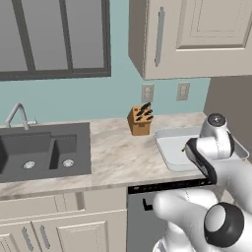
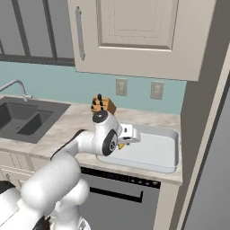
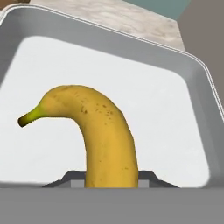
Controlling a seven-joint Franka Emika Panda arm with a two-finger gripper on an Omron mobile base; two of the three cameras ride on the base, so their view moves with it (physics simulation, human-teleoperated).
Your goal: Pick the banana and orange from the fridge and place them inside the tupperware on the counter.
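The end effector (image 3: 112, 183) is pinching the banana (image 3: 94, 131) at its lower end and is hovering over the tupperware (image 3: 199, 109), which is sitting on the table (image 1: 118, 157) near the fridge (image 2: 211, 148).

Risks, largest item first:

- Fridge: its grey side is standing just beside the tray. A wide arm swing toward it is likely to cause a collision.
- Table: the tray is lying close to the front edge. A hard downward push on the near rim is likely to tilt or shift it.
- Tupperware: the banana is hanging above the floor of the tray. A release from this height is risking a bounce or a roll against the wall.
- Banana: the grip is sitting at 1 end only, so the free stem end is likely to pivot during a fast move, and the fruit may slip.

Counts, largest first:

- 1 fridge
- 1 table
- 1 sink (image 1: 42, 150) with 2 basins
- 1 tupperware
- 1 knife block (image 1: 140, 119)
- 1 banana
- 2 wall outlets (image 1: 147, 92)

The orange is not inside the tray.
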